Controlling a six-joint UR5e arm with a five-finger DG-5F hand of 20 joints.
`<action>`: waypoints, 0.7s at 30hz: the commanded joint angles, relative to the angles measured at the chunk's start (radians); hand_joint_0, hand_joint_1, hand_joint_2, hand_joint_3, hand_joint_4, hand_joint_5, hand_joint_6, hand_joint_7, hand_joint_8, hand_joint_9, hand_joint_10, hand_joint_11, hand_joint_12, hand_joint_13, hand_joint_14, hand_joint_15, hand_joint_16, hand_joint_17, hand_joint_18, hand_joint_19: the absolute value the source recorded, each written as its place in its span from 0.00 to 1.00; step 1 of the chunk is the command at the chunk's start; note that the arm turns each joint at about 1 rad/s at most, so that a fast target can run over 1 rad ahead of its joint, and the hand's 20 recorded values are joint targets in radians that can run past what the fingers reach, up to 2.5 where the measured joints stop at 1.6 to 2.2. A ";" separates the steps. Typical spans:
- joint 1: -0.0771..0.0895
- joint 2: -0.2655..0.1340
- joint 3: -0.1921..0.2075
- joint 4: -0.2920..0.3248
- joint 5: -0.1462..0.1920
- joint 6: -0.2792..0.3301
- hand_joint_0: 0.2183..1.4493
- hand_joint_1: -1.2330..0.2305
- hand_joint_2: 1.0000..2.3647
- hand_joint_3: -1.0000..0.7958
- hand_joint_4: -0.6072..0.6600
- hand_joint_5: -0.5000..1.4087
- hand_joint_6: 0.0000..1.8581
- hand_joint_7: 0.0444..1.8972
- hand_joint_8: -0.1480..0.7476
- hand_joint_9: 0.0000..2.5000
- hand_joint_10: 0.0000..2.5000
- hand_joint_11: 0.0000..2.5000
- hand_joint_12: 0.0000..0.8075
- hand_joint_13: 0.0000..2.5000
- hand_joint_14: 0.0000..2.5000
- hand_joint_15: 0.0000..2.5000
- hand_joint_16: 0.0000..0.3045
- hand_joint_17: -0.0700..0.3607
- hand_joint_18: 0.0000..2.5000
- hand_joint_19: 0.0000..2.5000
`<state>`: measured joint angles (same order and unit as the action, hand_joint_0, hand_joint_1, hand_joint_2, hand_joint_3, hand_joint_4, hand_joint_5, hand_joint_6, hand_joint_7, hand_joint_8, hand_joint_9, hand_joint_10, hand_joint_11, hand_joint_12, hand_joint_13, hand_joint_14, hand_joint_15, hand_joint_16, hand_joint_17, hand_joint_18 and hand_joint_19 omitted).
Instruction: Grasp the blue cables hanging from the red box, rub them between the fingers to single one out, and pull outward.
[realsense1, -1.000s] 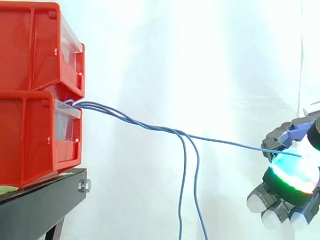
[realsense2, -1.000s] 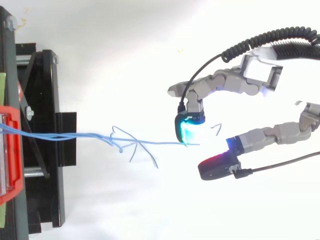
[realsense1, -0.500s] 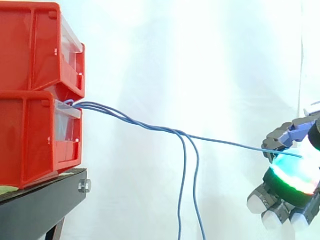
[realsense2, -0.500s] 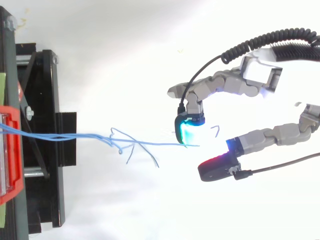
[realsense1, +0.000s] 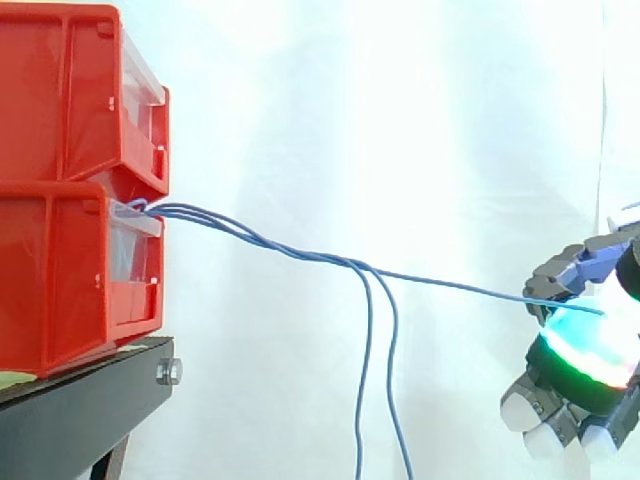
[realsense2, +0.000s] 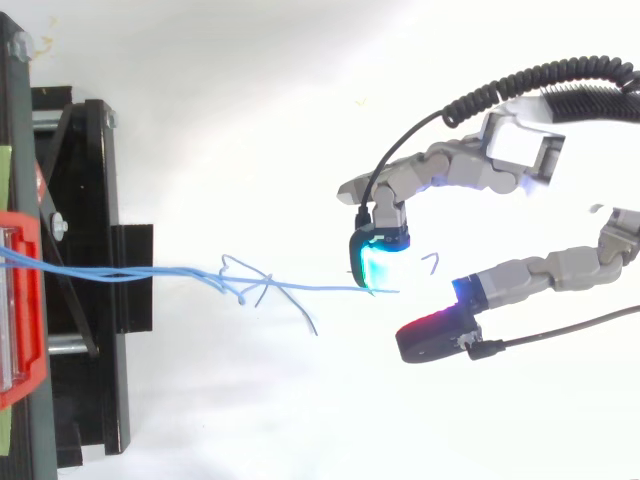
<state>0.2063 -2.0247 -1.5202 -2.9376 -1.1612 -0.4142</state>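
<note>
Blue cables (realsense1: 250, 236) came out of the front of the lower red box (realsense1: 70, 280) and ran together away from it, sloping down. Two of them (realsense1: 367, 380) dropped off and hung straight down about midway. The single cable (realsense1: 460, 287) carried on alone, stretched across to the hand (realsense1: 585, 350) at the right edge. Its end lay against the cyan-glowing pad (realsense2: 375, 262), where curled fingers appeared to pinch it. The red-glowing pad (realsense2: 435, 335) stood apart from it. From above, the loose ends (realsense2: 245, 285) crossed in a small tangle between stand and hand. A second red box (realsense1: 70, 90) sat stacked on the lower one, both on the black stand (realsense1: 80, 410) before the white curtain (realsense1: 400, 120).
</note>
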 joint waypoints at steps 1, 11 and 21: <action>-0.001 0.000 0.000 0.000 0.000 0.000 0.34 0.30 0.01 0.46 0.45 0.19 0.48 0.58 0.42 0.20 0.00 0.04 0.39 0.18 0.00 0.10 0.14 0.38 0.19 0.16; -0.001 0.000 0.000 0.000 0.000 0.000 0.34 0.30 0.01 0.46 0.45 0.19 0.48 0.57 0.43 0.21 0.00 0.04 0.39 0.19 0.00 0.10 0.14 0.38 0.19 0.16; 0.001 0.001 0.000 0.000 0.000 0.000 0.34 0.30 0.01 0.46 0.45 0.19 0.48 0.57 0.43 0.21 0.00 0.04 0.39 0.19 0.00 0.10 0.14 0.38 0.19 0.16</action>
<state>0.2065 -2.0244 -1.5201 -2.9376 -1.1613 -0.4142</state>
